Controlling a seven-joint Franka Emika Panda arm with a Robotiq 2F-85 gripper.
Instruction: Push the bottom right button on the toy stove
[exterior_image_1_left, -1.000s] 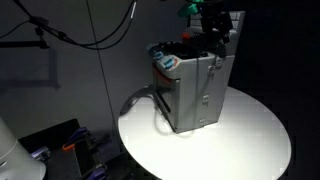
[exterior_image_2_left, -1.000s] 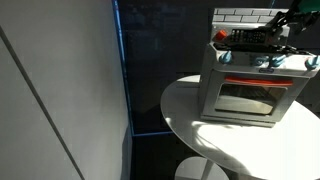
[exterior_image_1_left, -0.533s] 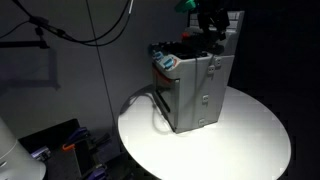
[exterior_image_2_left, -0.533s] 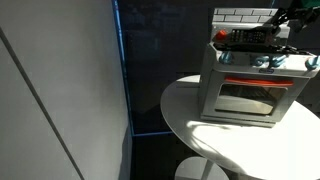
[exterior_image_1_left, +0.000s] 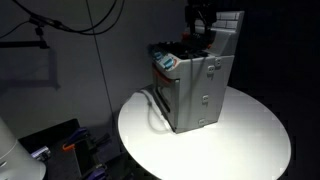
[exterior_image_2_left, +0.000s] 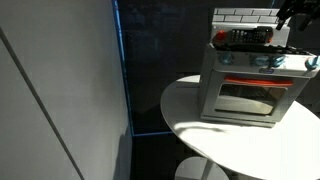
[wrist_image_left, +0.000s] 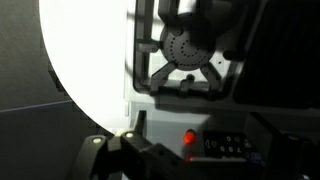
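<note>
The grey toy stove stands on a round white table and shows in both exterior views. Its white tiled back wall rises behind the dark burners. My gripper hangs above the stove top near the back wall, also at the top edge of an exterior view. In the wrist view a round burner lies below, with a glowing red button beside a dark panel. My gripper is open and empty, its fingers either side of the button, not touching it.
The stove's oven door with window faces the table front. A side panel faces the table's wide bare part. A dark wall panel and cables stand off the table.
My gripper has risen from just above the stove top and shifted slightly away from the back wall. The stove has not moved.
</note>
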